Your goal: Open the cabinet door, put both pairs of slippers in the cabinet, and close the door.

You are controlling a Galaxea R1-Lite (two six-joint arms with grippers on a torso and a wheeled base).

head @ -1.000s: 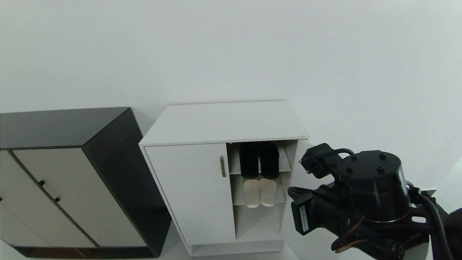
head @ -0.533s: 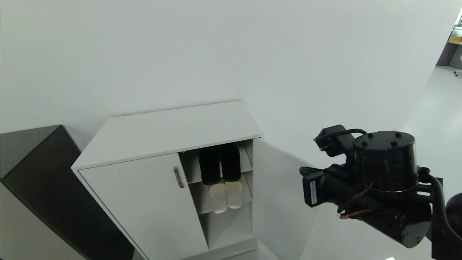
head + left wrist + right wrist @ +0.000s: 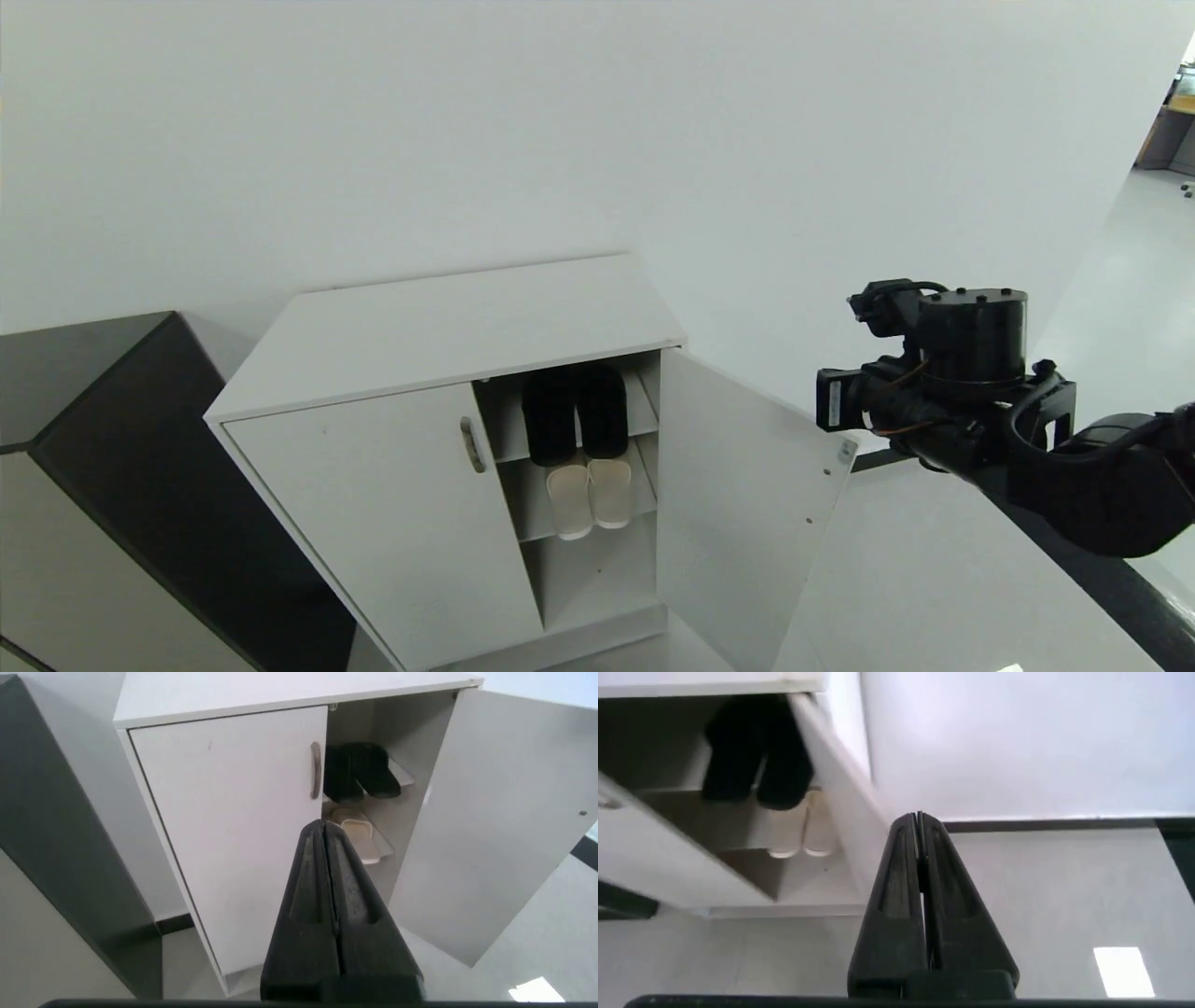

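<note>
White cabinet (image 3: 448, 327) with its right-hand door (image 3: 747, 504) swung open and its left-hand door (image 3: 383, 532) shut, handle (image 3: 472, 444) at the inner edge. Both pairs are already inside: the black slippers (image 3: 574, 411) lie on the upper shelf and the white slippers (image 3: 588, 495) on the shelf directly below, toes pointing into the cabinet. What is left of the task, by this layout, is the closing of the door.

The governing relation: the open door stands upright, long axis vertical, hinged at the cabinet's right side, with its free edge projecting toward the robot. The right end effector (image 3: 920, 826), its two fingers pressed together and holding nothing, sits to the right of that free edge, on the door's outer side and apart from it; in the right wrist view the door's edge (image 3: 842, 765) lies just past the fingertips. The left end effector (image 3: 324, 831), likewise closed on nothing, faces the shut left-hand door and is separated from the open one by the cabinet's opening. The right arm is therefore judged the nearer, and a closing push would run leftward against the outer face.

The cabinet rests on a pale, glossy floor (image 3: 934, 579) against a plain white wall (image 3: 560, 140); a dark cabinet (image 3: 112, 448) stands just beside it on the left.
</note>
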